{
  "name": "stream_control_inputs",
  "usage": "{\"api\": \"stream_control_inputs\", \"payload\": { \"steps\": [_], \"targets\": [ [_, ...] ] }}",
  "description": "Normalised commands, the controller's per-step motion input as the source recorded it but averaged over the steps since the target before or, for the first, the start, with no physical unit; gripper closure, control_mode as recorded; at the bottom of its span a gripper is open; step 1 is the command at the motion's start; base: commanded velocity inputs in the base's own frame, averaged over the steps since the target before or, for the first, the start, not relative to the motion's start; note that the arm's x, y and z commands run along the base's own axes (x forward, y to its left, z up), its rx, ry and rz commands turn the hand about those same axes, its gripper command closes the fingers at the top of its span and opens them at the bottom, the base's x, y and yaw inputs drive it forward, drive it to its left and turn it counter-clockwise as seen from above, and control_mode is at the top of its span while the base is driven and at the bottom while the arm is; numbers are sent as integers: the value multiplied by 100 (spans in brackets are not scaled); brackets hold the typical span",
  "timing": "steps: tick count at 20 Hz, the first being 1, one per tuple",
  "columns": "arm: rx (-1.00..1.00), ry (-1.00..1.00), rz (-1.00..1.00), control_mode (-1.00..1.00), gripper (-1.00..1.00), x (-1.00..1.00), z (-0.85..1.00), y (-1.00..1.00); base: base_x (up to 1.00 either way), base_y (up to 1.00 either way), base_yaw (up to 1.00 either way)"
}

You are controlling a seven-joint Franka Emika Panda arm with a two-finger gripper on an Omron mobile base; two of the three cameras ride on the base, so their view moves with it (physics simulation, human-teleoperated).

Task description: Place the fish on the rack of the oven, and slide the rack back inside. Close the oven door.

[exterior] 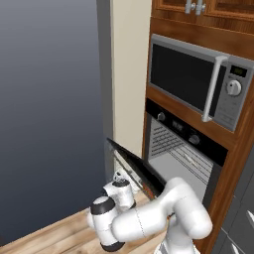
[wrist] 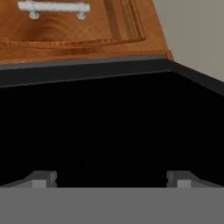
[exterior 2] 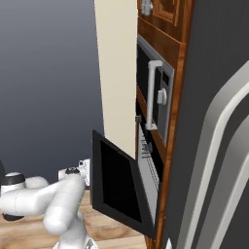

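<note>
— Closest to the lens, what do you make out?
— Two small grey finger tips of the gripper [wrist: 111, 179], standing far apart with nothing between them. Straight ahead of the jaws lies the flat black face of the oven door [wrist: 109, 122], very near, though I cannot tell if they touch it.
— How does that wide black glass-fronted panel stand?
— Half open, tilted outward from its lower hinge; the right base camera shows its dark inner face [exterior 2: 119, 182] leaning away from the built-in black oven [exterior: 186, 149] set in brown wood.
— And the rack?
— Thin silvery wire rack [exterior: 191, 158] sits inside the cavity, beyond the door from the jaws. The fish I cannot find.
— Anything past the door's edge?
— Beyond the jaws, over the door's rim, a brown wooden cabinet front [wrist: 78, 30] with a short silver bar handle [wrist: 54, 8]. Higher on the wall, a silver-framed microwave [exterior: 203, 84] with a vertical handle
</note>
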Motion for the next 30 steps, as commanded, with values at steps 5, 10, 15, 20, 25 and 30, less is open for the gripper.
{"api": "stream_control_inputs", "payload": {
  "steps": [5, 10, 15, 20, 25, 30],
  "targets": [
    [-24, -10, -14, -100, -100, 0, 0, -100, 0, 0, 0],
    [-22, -5, -15, -100, -100, 5, 0, -100, 0, 0, 0],
    [-24, -10, -13, -100, -100, 18, 0, -100, 0, 0, 0],
    [-24, -16, -9, -100, -100, 41, 0, -100, 0, 0, 0],
    [-21, -16, -7, -100, -100, 52, -2, -100, 0, 0, 0],
    [-16, -12, -7, -100, -100, 59, -11, -100, 0, 0, 0]
  ]
}}
